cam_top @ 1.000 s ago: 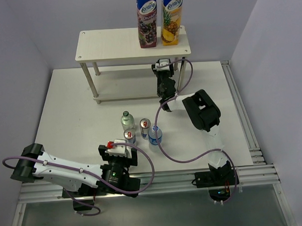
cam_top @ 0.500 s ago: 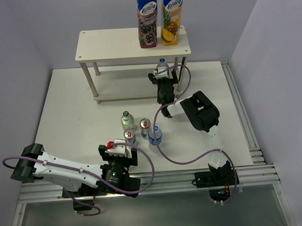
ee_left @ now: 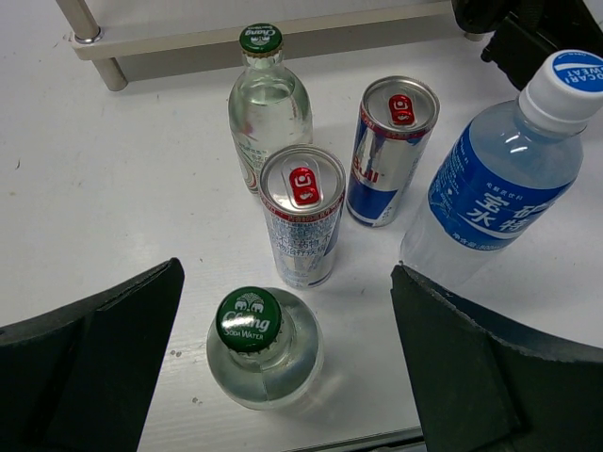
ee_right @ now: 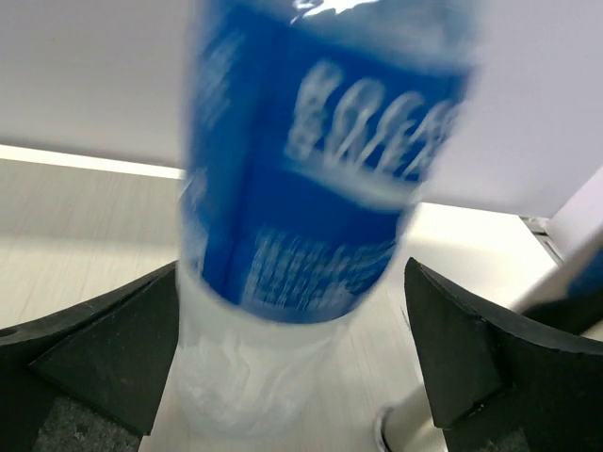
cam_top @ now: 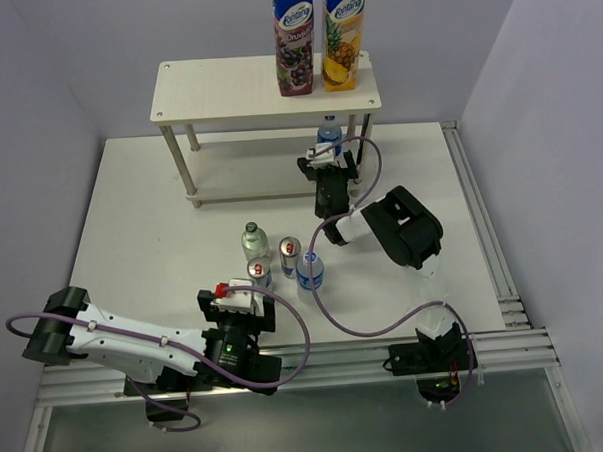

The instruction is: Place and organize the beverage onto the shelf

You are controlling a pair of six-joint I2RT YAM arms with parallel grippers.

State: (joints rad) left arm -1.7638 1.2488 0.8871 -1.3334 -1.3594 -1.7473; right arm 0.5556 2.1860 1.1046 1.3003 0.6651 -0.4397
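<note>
While five other drinks stand loose on the tabletop (cam_top: 141, 223), one blue-labelled water bottle (cam_top: 327, 133) is already upright on the lower board of the shelf (cam_top: 225, 89). It is toward the right end, just beside the near right post and under the upper board. My right jaws are released. Their fingers (ee_right: 94, 358) lie spread wide to either side of that bottle's base without clasping it. The bottle is blurred in my right wrist view, so I cannot tell whether either finger brushes it. My right arm (cam_top: 402, 227) reaches in from the near right edge toward the shelf.

On the upper board, at its right end, a purple juice carton (cam_top: 294, 41) and a yellow juice carton (cam_top: 342, 34) stand side by side.

Nearer to me, in the middle of the tabletop, the loose drinks form a tight cluster. The far glass bottle (ee_left: 268, 104) is at the far left of it and the far can (ee_left: 391, 151) just right of that. The near can (ee_left: 301, 217) stands in front of them and the second water bottle (ee_left: 499, 188) is on the right. The near glass bottle (ee_left: 259, 348), with its green cap, is closest to me.

My left jaws are released too, spread wide above the near glass bottle and holding nothing. My left arm (cam_top: 136, 343) lies low along the near left edge.
</note>
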